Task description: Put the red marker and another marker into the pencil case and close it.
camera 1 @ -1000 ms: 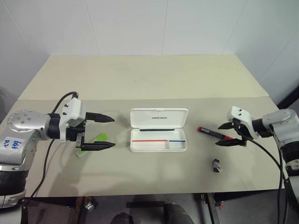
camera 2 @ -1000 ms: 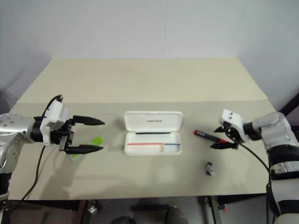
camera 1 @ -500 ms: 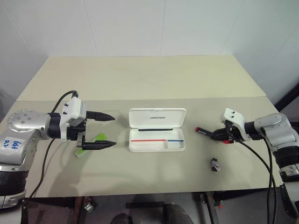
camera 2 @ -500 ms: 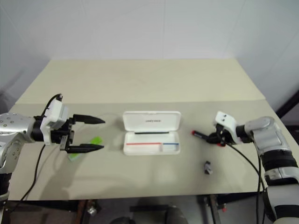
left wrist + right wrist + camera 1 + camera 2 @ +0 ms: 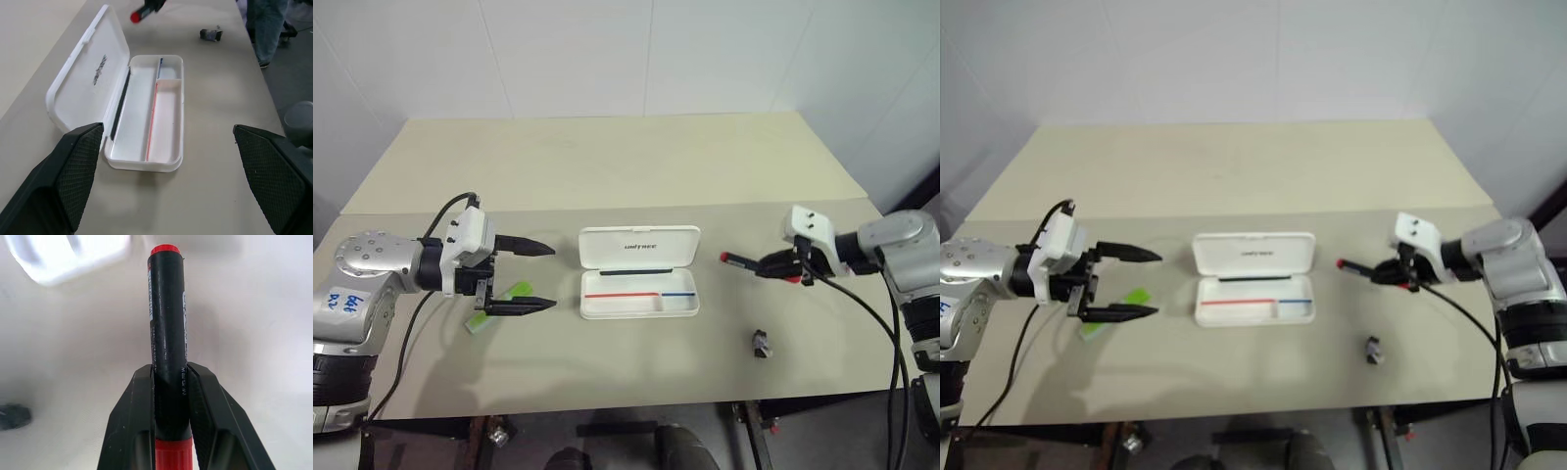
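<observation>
Right wrist view: I see the right gripper clamped on the red marker, both fingers pressed against the barrel and the red-tipped end pointing away from the wrist. In the left eye view, nearest me, a small dark grey object lies on the table, near the front edge on my right. Further in, the marker is clear of the surface, to the right of the pencil case and pointing toward it. The case sits at the table's centre with its lid swung back and the tray empty. On my left, the left gripper hangs with its fingers spread fully apart, holding nothing. The green highlighter lies beneath it; I cannot confirm whether the lower finger touches it. A wall stands beyond the table.
</observation>
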